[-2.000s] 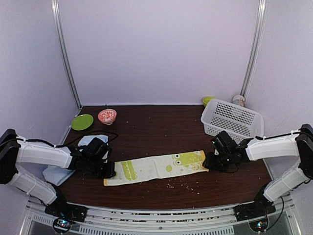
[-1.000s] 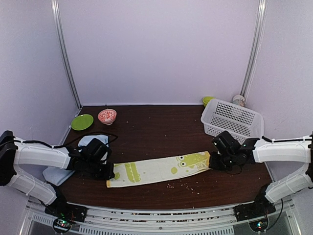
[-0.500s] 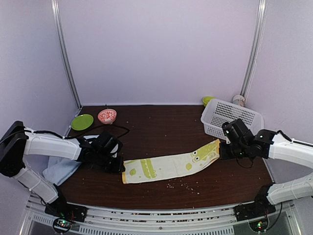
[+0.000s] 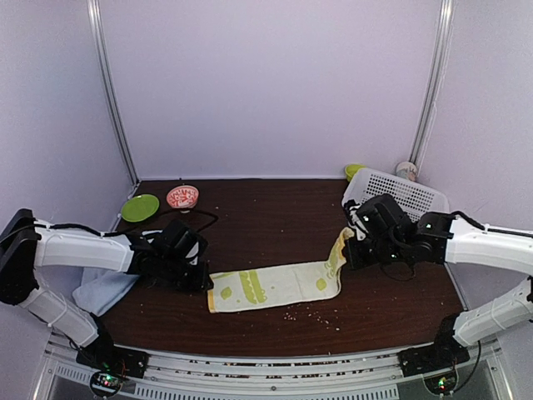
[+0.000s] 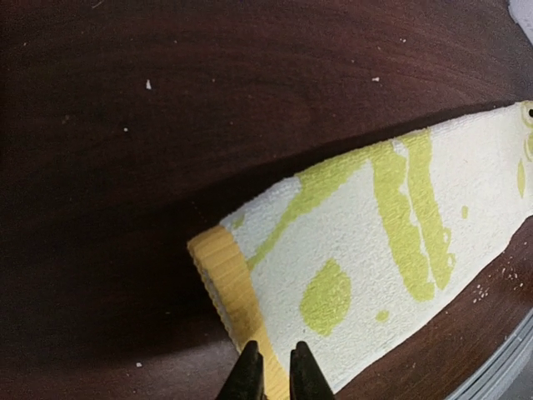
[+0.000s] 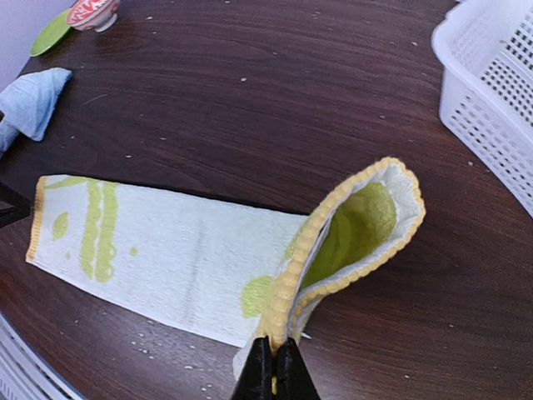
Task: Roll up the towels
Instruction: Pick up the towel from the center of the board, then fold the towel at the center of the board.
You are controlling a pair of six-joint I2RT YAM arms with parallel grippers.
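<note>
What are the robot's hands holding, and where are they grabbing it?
The green-and-cream towel. The right tool pinches its lifted yellow-edged end; the left tool hovers part open over the yellow edge at the other end.

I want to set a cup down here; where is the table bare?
Bare: the wide stretch between red bowl and white basket, behind the patterned towel. Crowded: left, with green plate, blue towel, left hand; right, with right hand beside the basket.

blue towel [image 4: 102, 290] half hidden by left arm [image 4: 79, 247], basket [image 6: 498, 93] cropped
</note>
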